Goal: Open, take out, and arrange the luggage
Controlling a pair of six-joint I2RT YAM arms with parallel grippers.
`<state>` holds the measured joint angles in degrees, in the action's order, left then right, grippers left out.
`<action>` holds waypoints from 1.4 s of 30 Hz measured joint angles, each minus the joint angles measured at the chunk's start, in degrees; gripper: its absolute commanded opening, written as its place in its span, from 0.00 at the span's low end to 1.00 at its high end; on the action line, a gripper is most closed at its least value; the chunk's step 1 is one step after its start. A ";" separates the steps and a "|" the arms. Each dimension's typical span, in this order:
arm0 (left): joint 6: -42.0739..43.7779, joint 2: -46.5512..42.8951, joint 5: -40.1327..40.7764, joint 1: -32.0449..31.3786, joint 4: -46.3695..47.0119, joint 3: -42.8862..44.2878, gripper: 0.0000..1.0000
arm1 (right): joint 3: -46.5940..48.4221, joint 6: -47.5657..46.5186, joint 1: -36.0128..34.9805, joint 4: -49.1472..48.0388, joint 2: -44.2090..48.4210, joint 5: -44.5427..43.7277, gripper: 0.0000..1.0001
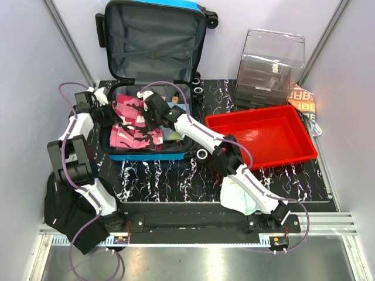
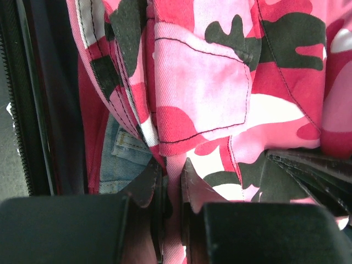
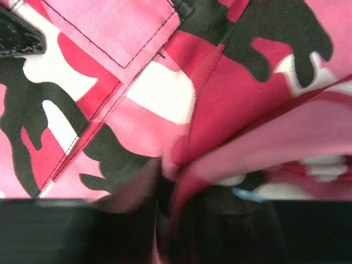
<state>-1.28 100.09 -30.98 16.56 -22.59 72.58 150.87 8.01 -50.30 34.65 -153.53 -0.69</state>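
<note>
The blue luggage (image 1: 146,156) lies open on the marbled table, its lid with dark grey lining (image 1: 153,47) leaning against the back wall. Inside lies a pink camouflage garment (image 1: 132,126), over some light blue denim (image 2: 124,159). My left gripper (image 1: 108,111) is at the case's left side, shut on a fold of the garment (image 2: 209,99), which runs up between the jaws (image 2: 171,181). From the right, my right gripper (image 1: 149,108) reaches into the case. A raised fold of the same garment (image 3: 165,93) sits pinched between its blurred fingers (image 3: 176,187).
A red plastic tray (image 1: 296,153) sits to the right of the case, with a clear drawer box (image 1: 272,64) behind it and a patterned cloth (image 1: 304,102) at the far right. Dark cloth (image 1: 64,213) lies by the left base, pale cloth (image 1: 237,193) by the right arm.
</note>
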 measured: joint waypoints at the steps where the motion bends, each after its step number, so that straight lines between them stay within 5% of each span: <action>1: 0.00 0.00 0.00 0.00 0.00 0.00 0.00 | 0.02 0.00 0.09 -0.11 -0.11 0.48 0.12; 3: 0.02 0.00 0.00 -0.02 0.00 0.00 0.00 | 0.04 0.46 0.28 -0.37 -0.20 1.88 0.00; 42: -0.48 -14.34 -3.41 -1.70 -3.91 1.36 0.00 | -8.00 -2.43 1.84 -1.05 15.96 6.38 0.00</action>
<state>-1.76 85.76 -34.39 14.85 -26.50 73.93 142.87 5.58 -48.47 33.61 -137.58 5.69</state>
